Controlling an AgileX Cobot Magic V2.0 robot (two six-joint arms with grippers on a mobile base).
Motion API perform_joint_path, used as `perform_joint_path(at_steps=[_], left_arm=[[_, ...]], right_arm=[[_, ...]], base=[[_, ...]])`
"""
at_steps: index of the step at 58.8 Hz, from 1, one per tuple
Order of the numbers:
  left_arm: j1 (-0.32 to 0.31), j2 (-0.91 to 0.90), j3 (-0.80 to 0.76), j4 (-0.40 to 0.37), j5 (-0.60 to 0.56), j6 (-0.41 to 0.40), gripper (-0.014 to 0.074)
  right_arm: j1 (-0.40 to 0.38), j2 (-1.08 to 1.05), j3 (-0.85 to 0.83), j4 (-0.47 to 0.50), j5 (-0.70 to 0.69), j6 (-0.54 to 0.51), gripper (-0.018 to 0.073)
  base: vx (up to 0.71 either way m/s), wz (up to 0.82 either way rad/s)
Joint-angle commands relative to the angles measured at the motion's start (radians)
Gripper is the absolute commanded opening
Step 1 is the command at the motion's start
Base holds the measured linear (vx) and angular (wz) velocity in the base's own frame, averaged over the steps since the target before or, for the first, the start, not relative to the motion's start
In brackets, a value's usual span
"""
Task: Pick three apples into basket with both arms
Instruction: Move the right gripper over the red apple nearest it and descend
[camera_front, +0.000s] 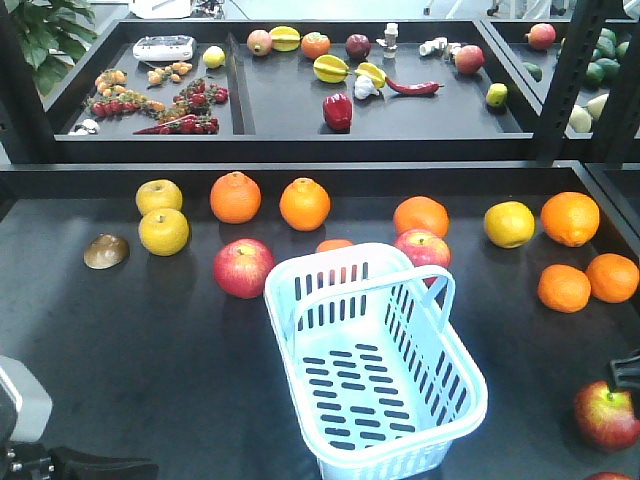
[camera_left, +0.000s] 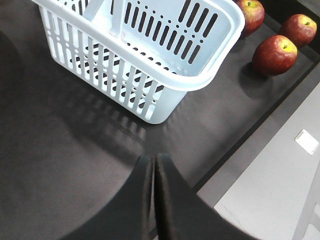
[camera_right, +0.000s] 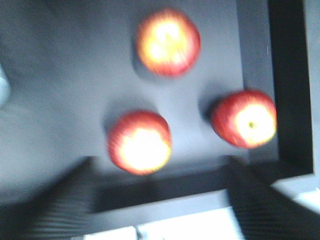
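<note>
Three dark red apples lie close together near the table's front right corner. The blurred right wrist view shows them from above: one far (camera_right: 169, 42), one on the right (camera_right: 245, 119), one nearest (camera_right: 140, 142). My right gripper (camera_right: 160, 182) hangs open above them, and the nearest apple lies just ahead of the gap between its fingers (camera_right: 70, 195). My left gripper (camera_left: 153, 161) is shut on nothing, low over the mat beside the pale blue basket (camera_left: 200, 80). The basket (camera_front: 455, 400) stands empty mid-table. One of the apples (camera_front: 606, 415) shows at the front view's right edge.
Two more red apples (camera_front: 243, 267) (camera_front: 422, 248) lie behind the basket, among oranges (camera_front: 235, 197) and yellow fruit (camera_front: 163, 231). A brown shell-like thing (camera_front: 106, 251) lies at the left. A raised black rim (camera_right: 287, 85) borders the table by the apples. A back shelf (camera_front: 300, 130) holds mixed produce.
</note>
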Motion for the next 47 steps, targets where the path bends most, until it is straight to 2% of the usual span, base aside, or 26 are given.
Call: perform_joint_path(at_steps=[1, 14, 22, 34, 47], left_arm=[[-0.003, -0.003, -0.024, -0.031, -0.02, -0.012, -0.0006], [-0.003, -0.003, -0.024, -0.031, -0.025, -0.012, -0.0006], [-0.003, -0.003, -0.024, -0.037, -0.025, -0.012, -0.0006], [-0.003, -0.003, -0.024, -0.041, -0.018, -0.012, -0.0006], [-0.003, -0.003, -0.024, -0.041, -0.012, -0.012, -0.0006]], right_arm=[[-0.004, 0.038, -0.032, -0.052, -0.006, 0.001, 0.073], [-0.004, 0.069, -0.029, -0.003, -0.008, 0.001, 0.0709], [-0.004, 0.12, -0.028, -0.002, 0.01, -0.001, 0.0676], [-0.004, 0.233, -0.028, 0.017, -0.034, 0.014, 0.0633], [-0.004, 0.352, -0.028, 0.013, -0.048, 0.014, 0.0617]], base=[[0.0, 0.0], [0.0, 0.0], [0.0, 0.0], [0.0, 0.0], [0.0, 0.0]])
